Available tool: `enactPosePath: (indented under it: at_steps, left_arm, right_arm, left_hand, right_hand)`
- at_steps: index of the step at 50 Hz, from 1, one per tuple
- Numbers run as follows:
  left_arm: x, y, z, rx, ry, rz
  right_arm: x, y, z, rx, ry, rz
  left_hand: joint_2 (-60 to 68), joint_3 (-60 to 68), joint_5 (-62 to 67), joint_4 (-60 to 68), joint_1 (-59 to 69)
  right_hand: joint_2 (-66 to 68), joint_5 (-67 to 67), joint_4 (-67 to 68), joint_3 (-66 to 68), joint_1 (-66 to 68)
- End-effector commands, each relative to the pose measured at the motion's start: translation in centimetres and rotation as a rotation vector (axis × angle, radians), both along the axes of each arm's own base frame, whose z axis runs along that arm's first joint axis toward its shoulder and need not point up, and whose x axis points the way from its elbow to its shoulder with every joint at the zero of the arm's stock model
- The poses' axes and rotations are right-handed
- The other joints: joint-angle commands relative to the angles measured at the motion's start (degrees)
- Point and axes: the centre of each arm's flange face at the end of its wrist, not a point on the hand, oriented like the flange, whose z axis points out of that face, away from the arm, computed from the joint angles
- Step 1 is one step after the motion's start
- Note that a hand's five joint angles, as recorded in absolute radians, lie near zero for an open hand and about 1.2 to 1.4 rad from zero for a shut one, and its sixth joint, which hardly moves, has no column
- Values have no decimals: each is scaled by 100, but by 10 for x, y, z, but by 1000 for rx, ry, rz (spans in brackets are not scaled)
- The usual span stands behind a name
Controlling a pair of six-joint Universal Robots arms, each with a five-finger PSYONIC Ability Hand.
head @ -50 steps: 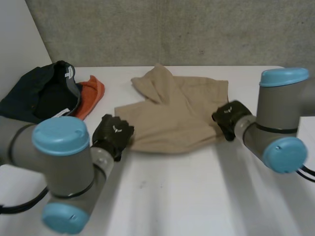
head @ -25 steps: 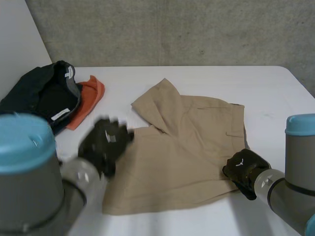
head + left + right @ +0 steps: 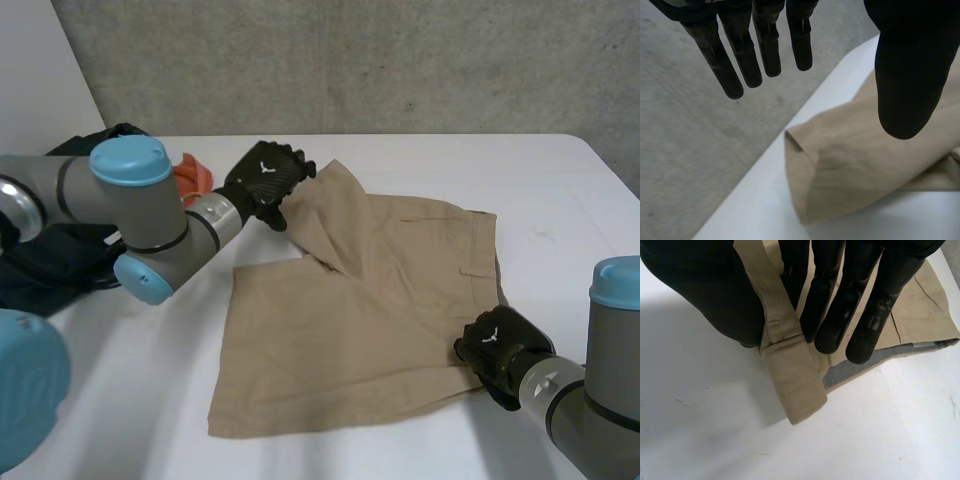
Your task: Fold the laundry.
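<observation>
Tan shorts [image 3: 370,300] lie spread on the white surface [image 3: 560,190], one leg [image 3: 325,215] flopped back over itself. Left hand [image 3: 265,180] hovers at that leg, fingers [image 3: 740,55] straight, clear of the thumb [image 3: 910,75], holding nothing; right hand [image 3: 497,350] pinches the waistband corner [image 3: 790,370]. A pull from that one pinch could drag the cloth askew.

The tan cotton shorts [image 3: 370,300] lie spread across the middle of the white table [image 3: 560,190], one leg folded over at their far left corner. The black left hand [image 3: 265,180] is at that fold — the black right hand [image 3: 497,350] pinches the near right corner. Further left lies a dark heap of garments [image 3: 50,270], an orange cloth [image 3: 190,168] beside it.
</observation>
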Motion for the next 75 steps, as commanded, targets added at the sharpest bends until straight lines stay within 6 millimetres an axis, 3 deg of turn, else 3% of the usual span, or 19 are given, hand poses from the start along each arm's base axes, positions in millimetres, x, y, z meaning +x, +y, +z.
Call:
enactPosePath:
  at_steps: [1, 10, 23, 30, 34, 43, 52, 60, 65, 71, 75]
  left_arm:
    - [-8, -18, -35, 49, -16, -43]
    - [-13, -31, -58, 64, -21, -54]
    - [-12, -34, -70, 78, -25, -69]
    - [-7, -39, -65, 64, -35, 11]
    - [2, -40, -61, 66, -58, 78]
    - [22, -10, -43, 31, -217, 145]
    - [36, 2, -39, 42, -283, 306]
    - [24, 21, -44, 57, -304, 291]
    - [22, 26, -36, 48, -291, 304]
    - [34, 40, -12, 65, -256, 380]
    - [47, 66, 11, 124, -169, 392]
  right_arm:
    - [-1, 3, -3, 14, -1, -10]
    - [-3, 5, -1, 11, -1, -14]
    - [-9, 5, -5, 25, 5, -37]
    - [-10, 6, -4, 23, 3, -38]
    - [-10, 6, -3, 15, -2, -34]
    - [-8, 4, 0, -4, -13, -31]
    - [-6, 0, 4, -13, -46, -47]
    - [-6, -1, 4, -12, -55, -54]
    - [-5, -2, 4, -19, -59, -53]
    - [-4, -5, 6, -36, -70, -54]
    - [-3, -9, 9, -34, -110, -81]
  left_hand:
    - [487, 493, 449, 469, 558]
    - [856, 862, 817, 838, 927]
    - [3679, 3685, 3641, 3661, 3750]
    - [5447, 5453, 5408, 5429, 5518]
    - [5447, 5453, 5409, 5429, 5518]
    - [5447, 5453, 5409, 5429, 5518]
    - [5447, 5453, 5409, 5429, 5518]
    - [5447, 5453, 5409, 5429, 5518]
    - [1490, 1496, 1452, 1472, 1561]
    - [554, 560, 516, 537, 625]
    - [521, 527, 482, 503, 592]
  right_hand:
    - [1272, 1319, 1186, 1204, 2336]
    - [1272, 1319, 1186, 1204, 2336]
    - [1272, 1319, 1186, 1204, 2336]
    - [1272, 1319, 1186, 1204, 2336]
    - [1272, 1319, 1186, 1204, 2336]
    - [1272, 1319, 1186, 1204, 2336]
    - [1272, 1319, 1186, 1204, 2336]
    - [1272, 1319, 1186, 1204, 2336]
    - [1272, 1319, 1186, 1204, 2336]
    - [1272, 1319, 1186, 1204, 2336]
    - [1272, 1319, 1186, 1204, 2336]
